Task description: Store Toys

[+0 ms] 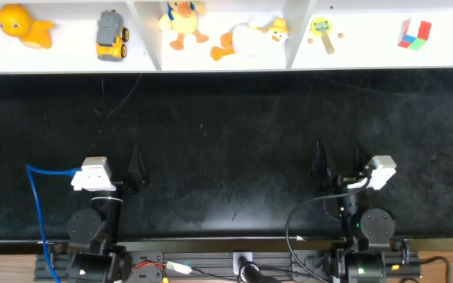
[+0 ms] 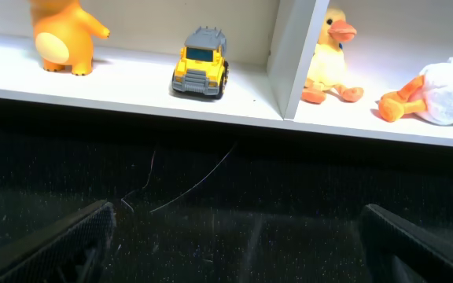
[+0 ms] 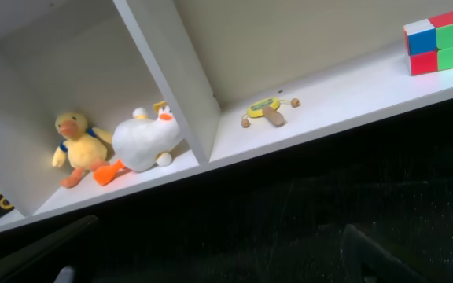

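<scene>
While all 6 toys sit inside the white shelf [image 1: 226,63] along the top edge of the top view, both claws stay low in the frame, well apart from them. 2 dividers [image 1: 149,35] split the shelf into 3 bays, and each bay holds 2 toys.

At the upper left, 1 orange dinosaur [image 1: 23,26] stands beside 1 yellow truck [image 1: 112,35]. In the upper middle, 1 plush duck [image 1: 183,20] sits upright next to 1 white bird [image 1: 250,39] that lies on its side, orange feet toward the plush duck. At the upper right, 1 wooden toy [image 1: 323,33] lies flat near the divider, and 1 cube [image 1: 414,34] stands well apart from it, toward the right edge.

A broad band of black mat [image 1: 226,134] lies between the shelf and the 2 claws. At the lower left, the left claw [image 1: 114,156] is spread wide and holds nothing; it sits straight below the truck's bay. At the lower right, the right claw [image 1: 338,156] is also spread wide and empty, below the wooden toy's bay. No toy touches either claw.

1 blue cable [image 1: 38,204] loops beside the left arm near the lower left corner.
</scene>
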